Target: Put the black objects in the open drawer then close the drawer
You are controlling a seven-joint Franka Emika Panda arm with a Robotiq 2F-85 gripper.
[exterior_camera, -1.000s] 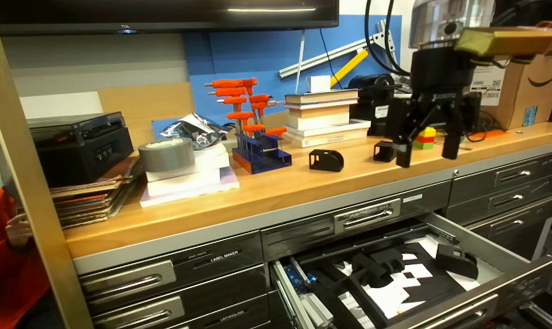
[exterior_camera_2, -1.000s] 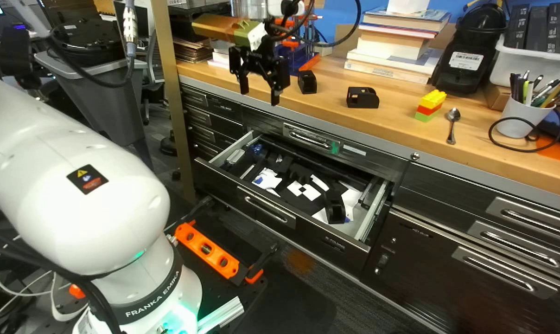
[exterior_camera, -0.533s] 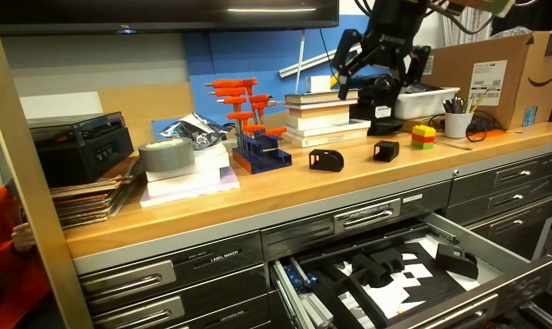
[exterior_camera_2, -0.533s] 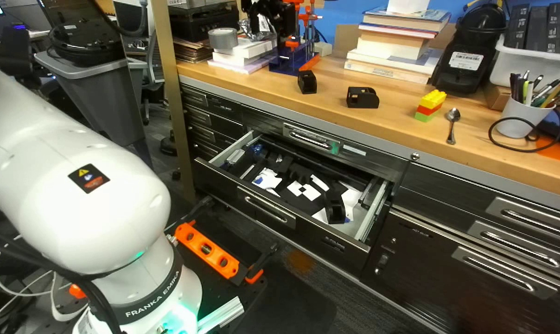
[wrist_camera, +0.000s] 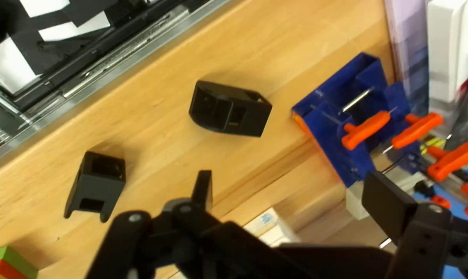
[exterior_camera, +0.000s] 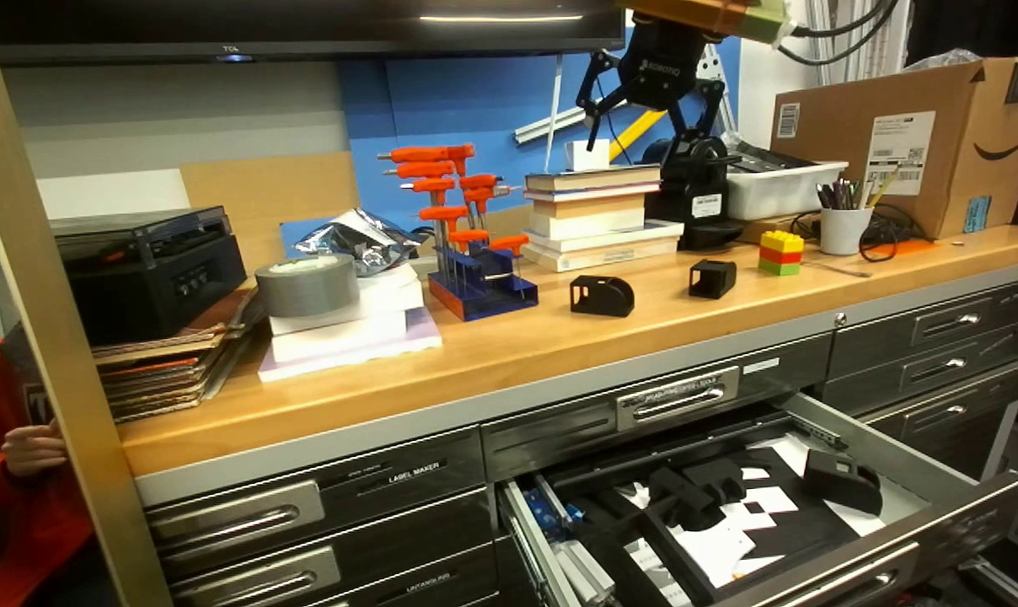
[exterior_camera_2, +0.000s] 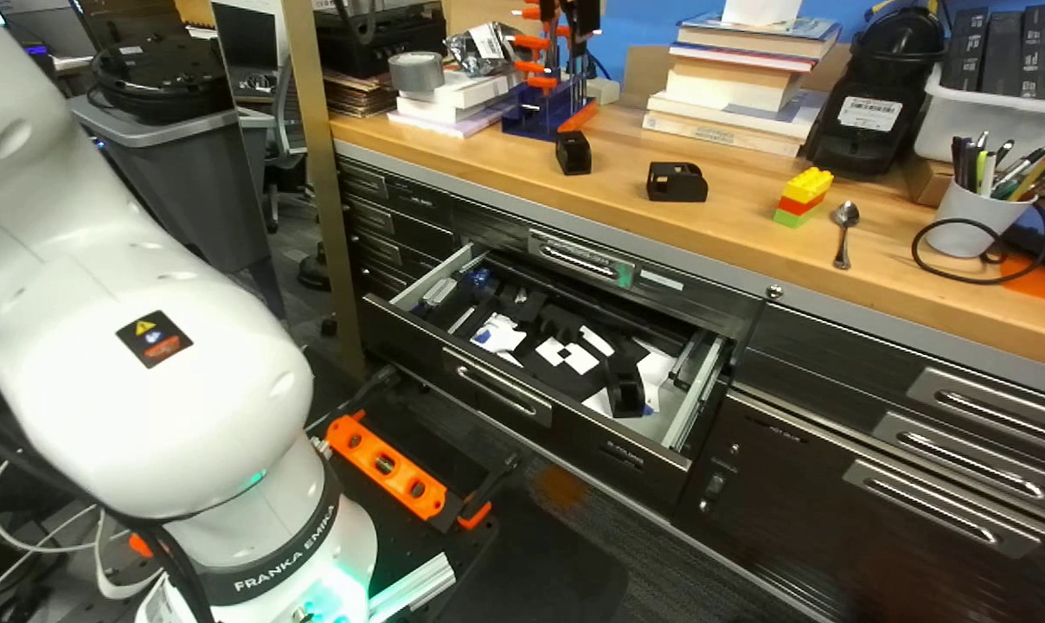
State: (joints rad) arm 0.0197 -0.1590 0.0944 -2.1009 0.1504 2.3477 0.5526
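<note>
Hangs high over the bench (exterior_camera: 509, 350) with the gripper (wrist_camera: 290, 190) spread wide, its fingers (wrist_camera: 387, 202) well apart. In an exterior view, points downward above the books (exterior_camera: 593, 206), with the carton (exterior_camera: 888, 147) to the gripper's right and the TV (exterior_camera: 307, 29) to its left. In the wrist view, has one black object (wrist_camera: 234, 112) lying on the bench ahead of the fingers, well below them, and another black object (wrist_camera: 98, 180) lying near it, farther to the gripper's left. Beyond both, toward the upper left, can make out the drawer (exterior_camera_2: 574, 426), in both exterior views pulled out below the bench top and lower than the gripper, with a similar black piece (exterior_camera_2: 626, 389) inside. Just past one finger, on the gripper's right in the wrist view, shows a blue rack (wrist_camera: 331, 128) of orange keys (wrist_camera: 367, 130). To the gripper's lower left, shows green, red and yellow blocks (wrist_camera: 9, 265), cut off by the corner. Between the fingers, shows something pale (wrist_camera: 270, 226), partly covered.
</note>
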